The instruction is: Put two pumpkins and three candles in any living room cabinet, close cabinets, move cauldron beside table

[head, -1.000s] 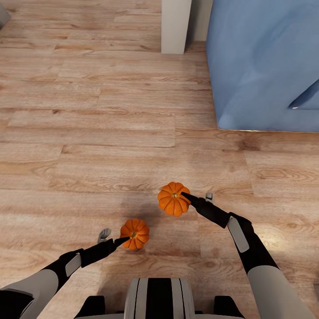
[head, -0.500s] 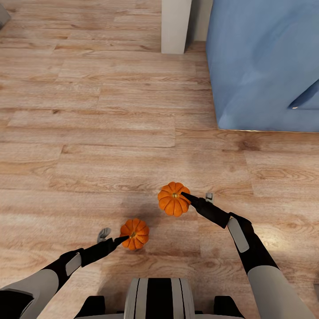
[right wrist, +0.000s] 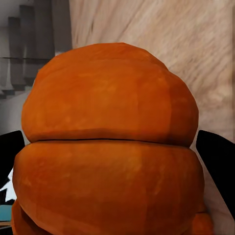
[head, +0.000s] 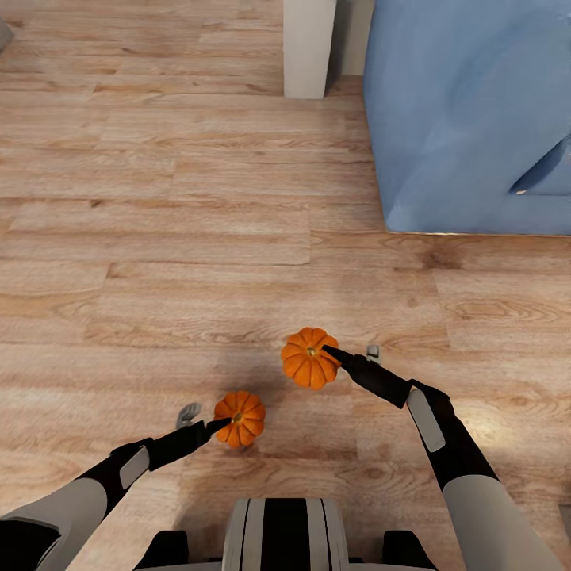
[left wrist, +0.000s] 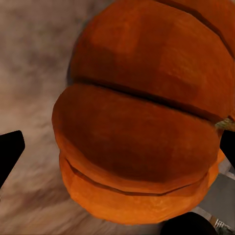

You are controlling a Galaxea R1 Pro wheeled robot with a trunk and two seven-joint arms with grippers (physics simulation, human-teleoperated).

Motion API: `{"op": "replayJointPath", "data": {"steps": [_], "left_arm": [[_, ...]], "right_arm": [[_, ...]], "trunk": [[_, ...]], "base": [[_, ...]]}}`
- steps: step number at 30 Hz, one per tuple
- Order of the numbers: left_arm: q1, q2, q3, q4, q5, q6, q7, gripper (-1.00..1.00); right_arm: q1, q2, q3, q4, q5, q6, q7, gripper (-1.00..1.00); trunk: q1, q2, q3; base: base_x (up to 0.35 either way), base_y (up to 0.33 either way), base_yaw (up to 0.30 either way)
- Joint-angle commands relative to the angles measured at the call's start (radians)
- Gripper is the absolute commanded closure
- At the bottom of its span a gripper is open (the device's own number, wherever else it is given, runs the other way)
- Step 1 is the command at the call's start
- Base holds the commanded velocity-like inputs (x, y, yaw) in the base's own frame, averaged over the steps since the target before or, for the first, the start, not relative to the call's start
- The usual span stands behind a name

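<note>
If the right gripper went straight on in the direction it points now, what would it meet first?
The right gripper already holds a pumpkin, so nothing comes before that. Beyond it, the line runs toward the robot's left over bare wood floor, which it would probably meet first; depth is hard to judge.

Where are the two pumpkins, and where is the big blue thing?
Left pincer's pumpkin (head: 240,418), head view, on its ribbed orange top.
Right pincer's pumpkin (head: 308,358), head view, on its ribbed orange top.
Big blue thing (head: 468,111), head view, on its broad blue face.

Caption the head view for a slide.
Each gripper, left and right, carries a pumpkin above the wood floor.
</note>
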Motion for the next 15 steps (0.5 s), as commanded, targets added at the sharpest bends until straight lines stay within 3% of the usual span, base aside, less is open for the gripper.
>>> {"op": "replayJointPath", "data": {"steps": [1,8,15], "left_arm": [[0.000,0.000,0.006,0.001,-0.009,-0.006,0.028,-1.00],[0.000,0.000,0.006,0.001,-0.009,-0.005,0.027,-1.00],[0.000,0.000,0.004,0.001,-0.009,-0.005,0.025,-1.00]], "right_arm": [[0.000,0.000,0.000,0.000,0.000,0.000,-0.001,1.00],[0.000,0.000,0.000,-0.001,0.001,0.000,0.001,1.00],[0.000,0.000,0.000,-0.001,0.000,0.000,0.003,1.00]], "trunk": [[0.000,0.000,0.000],[0.000,0.000,0.006],[0.000,0.000,0.014]], "base": [[0.000,0.000,-0.041],[0.000,0.000,-0.104],[0.000,0.000,-0.191]]}}
